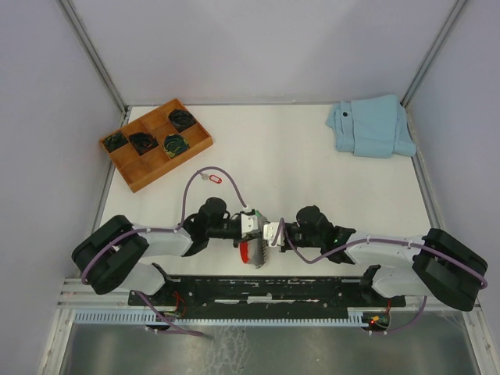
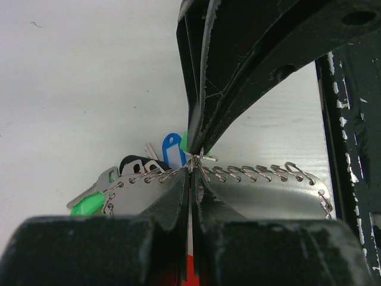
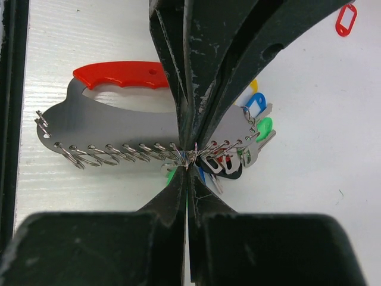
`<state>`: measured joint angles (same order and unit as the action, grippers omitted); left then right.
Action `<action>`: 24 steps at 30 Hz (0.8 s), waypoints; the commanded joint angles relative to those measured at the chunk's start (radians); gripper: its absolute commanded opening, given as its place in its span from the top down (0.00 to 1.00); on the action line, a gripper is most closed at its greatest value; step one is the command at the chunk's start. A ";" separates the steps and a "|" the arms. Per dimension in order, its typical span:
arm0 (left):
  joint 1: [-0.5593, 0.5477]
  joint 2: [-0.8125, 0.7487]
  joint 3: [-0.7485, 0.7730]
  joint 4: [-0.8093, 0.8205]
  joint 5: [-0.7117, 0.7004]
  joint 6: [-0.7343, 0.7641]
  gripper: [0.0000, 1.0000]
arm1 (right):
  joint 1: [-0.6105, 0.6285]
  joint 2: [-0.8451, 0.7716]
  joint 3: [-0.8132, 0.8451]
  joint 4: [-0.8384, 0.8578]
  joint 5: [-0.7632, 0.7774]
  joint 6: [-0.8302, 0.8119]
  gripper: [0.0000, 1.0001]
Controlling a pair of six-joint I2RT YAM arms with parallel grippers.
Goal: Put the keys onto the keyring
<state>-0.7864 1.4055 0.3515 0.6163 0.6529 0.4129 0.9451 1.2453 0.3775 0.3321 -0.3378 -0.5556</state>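
The keyring (image 1: 258, 251) is a grey metal plate (image 3: 119, 122) with a red handle (image 3: 119, 74) and a row of wire rings along one edge. It lies between the arms near the front edge. Keys with green (image 3: 264, 127), blue (image 3: 256, 102) and yellow tags hang at one end. My left gripper (image 1: 251, 225) is shut, tips at the ring row (image 2: 191, 170). My right gripper (image 1: 271, 232) is shut tip to tip with it (image 3: 188, 168). A silver key with a green tag (image 3: 172, 176) shows at its tips. A red-tagged key (image 1: 211, 179) lies loose on the table (image 3: 345, 21).
A wooden tray (image 1: 125, 160) with dark coiled items stands at the back left. A folded light-blue cloth (image 1: 371, 125) lies at the back right. A black rail (image 1: 266, 287) runs along the front edge between the arm bases.
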 commanded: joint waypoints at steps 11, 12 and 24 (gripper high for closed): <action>0.006 0.012 0.089 -0.043 -0.009 -0.064 0.97 | 0.053 -0.056 0.023 0.034 0.053 -0.076 0.99; 0.009 0.012 0.089 -0.043 -0.009 -0.069 0.97 | 0.056 -0.059 0.022 0.032 0.060 -0.082 0.99; 0.071 -0.013 0.072 0.031 0.061 -0.183 0.97 | 0.097 -0.017 0.034 -0.010 0.152 -0.136 0.99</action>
<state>-0.7353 1.4174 0.4004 0.5560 0.6922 0.3004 1.0195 1.2129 0.3779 0.3054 -0.2047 -0.6640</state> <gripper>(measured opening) 0.043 0.012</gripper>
